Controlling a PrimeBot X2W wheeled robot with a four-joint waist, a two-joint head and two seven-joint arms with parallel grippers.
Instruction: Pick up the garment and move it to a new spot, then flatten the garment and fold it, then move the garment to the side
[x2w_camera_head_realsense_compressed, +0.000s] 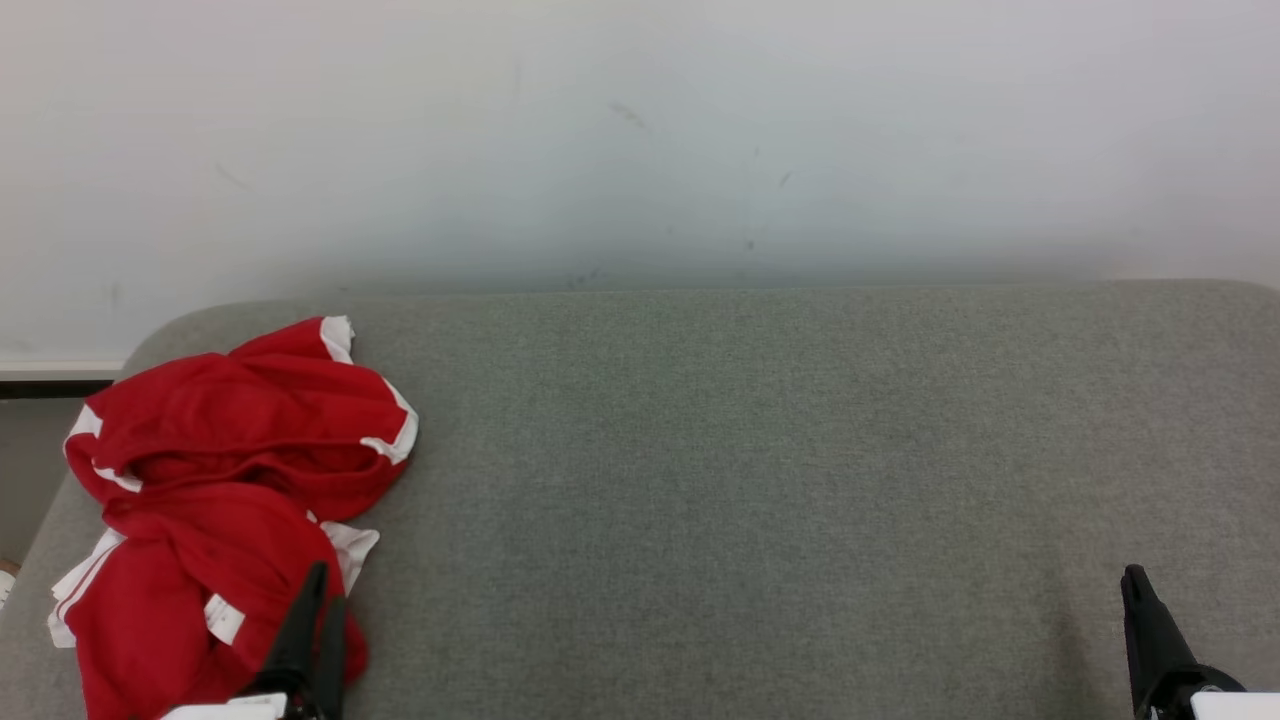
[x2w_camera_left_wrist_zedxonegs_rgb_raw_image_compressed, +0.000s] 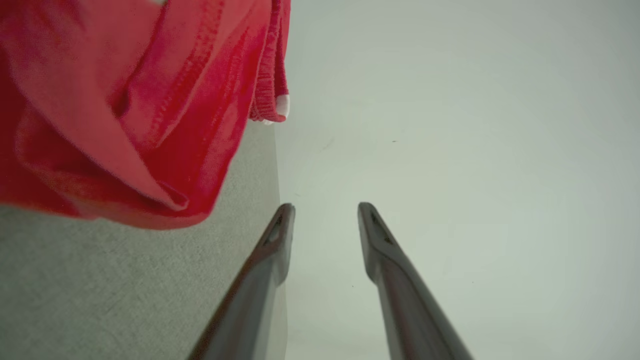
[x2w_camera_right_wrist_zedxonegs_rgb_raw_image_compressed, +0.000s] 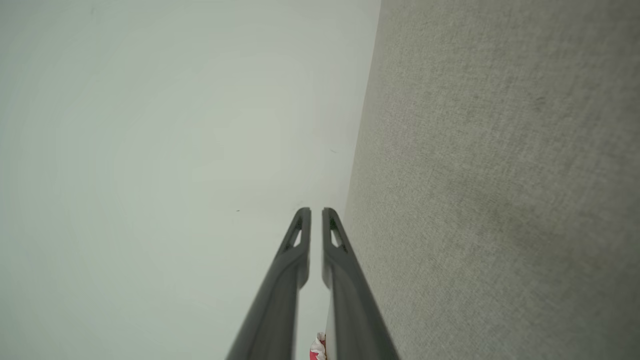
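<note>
Garment (x2w_camera_head_realsense_compressed: 215, 500) is lying bunched just beside the half-open, empty left gripper (x2w_camera_left_wrist_zedxonegs_rgb_raw_image_compressed: 325, 215), so a grasp there risks catching several layers while the right gripper (x2w_camera_right_wrist_zedxonegs_rgb_raw_image_compressed: 316, 217) is idling nearly closed.

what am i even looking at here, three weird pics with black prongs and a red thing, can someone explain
These are three cameras on one two-armed robot. The wide picture is taken from its head, looking down at a grey padded surface against a pale wall. The other two are taken from its wrists, looking along each arm's two dark fingers.

The red thing is a crumpled red garment with white trim, lying at the surface's left end. The left gripper has its fingers apart and empty, beside the cloth and in front of it in the head view. The right gripper, far off at the lower right of the head view, has its fingers nearly together and holds nothing.
</note>
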